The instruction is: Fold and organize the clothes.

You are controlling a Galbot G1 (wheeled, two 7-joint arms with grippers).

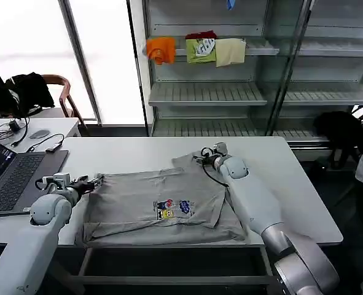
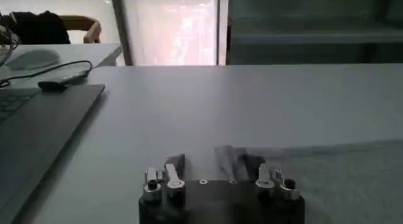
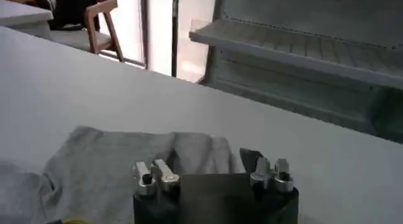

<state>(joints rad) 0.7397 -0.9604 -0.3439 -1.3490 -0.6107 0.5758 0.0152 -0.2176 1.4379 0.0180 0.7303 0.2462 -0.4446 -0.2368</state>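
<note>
The shirt (image 1: 163, 206) lies on the table (image 1: 292, 184), laptop (image 1: 12, 175) to its left, shelves (image 1: 230, 92) behind.

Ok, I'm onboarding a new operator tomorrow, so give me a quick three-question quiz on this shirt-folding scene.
1. True or false: the grey shirt lies on the white table with its chest print facing up.
2. Which claw is at the shirt's far edge: A) the left claw B) the right claw?
3. Fill in: the open ______ sits on the table beside the left arm.

Key: 1 true. 2 B; the left claw is at the shirt's left edge. 3 laptop.
</note>
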